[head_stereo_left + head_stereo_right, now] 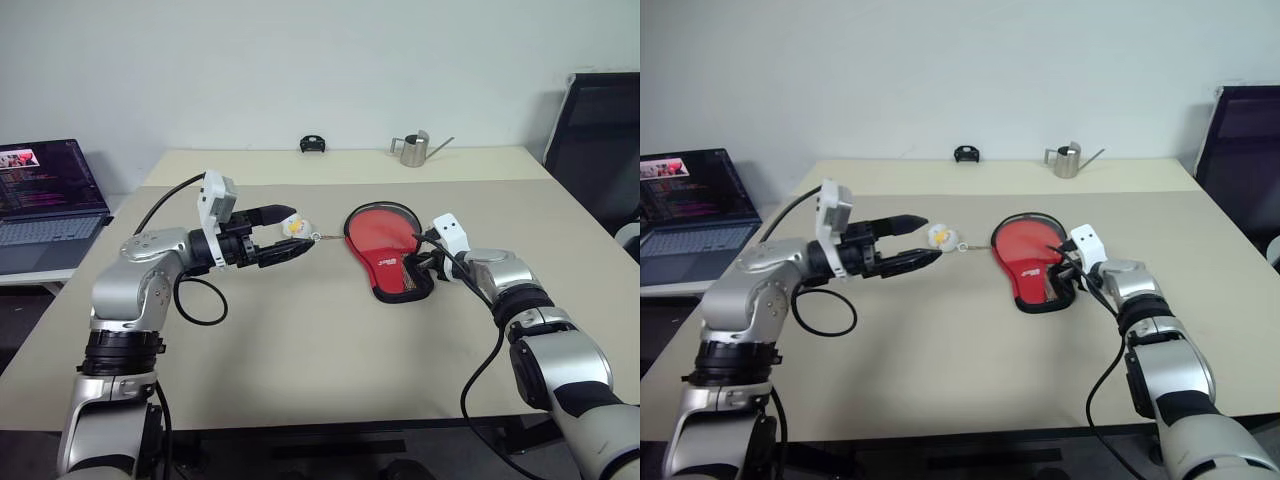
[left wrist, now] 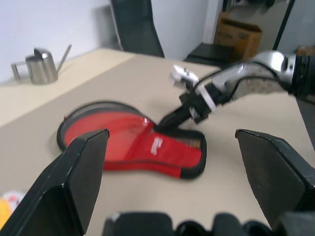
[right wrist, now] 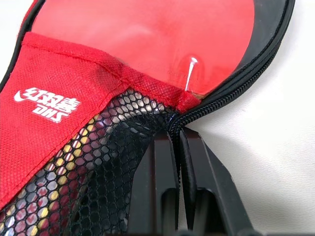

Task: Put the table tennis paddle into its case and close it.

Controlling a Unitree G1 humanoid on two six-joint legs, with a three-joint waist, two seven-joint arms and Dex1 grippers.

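Pinching the case [image 3: 64, 98] zipper edge, right fingers [image 3: 162, 167], left fingers [image 2: 78, 167] spread apart

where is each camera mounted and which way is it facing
Left eye view: on the head, looking forward and down at the table; both arms show.
Right eye view: the head's other eye, same scene, both arms again.
Left wrist view: on the left wrist, looking between its open fingers across to the case and the right gripper.
Right wrist view: on the right wrist, close on the case's zipper edge, its fingers shut.
Shared: the case with the table tennis paddle inside.
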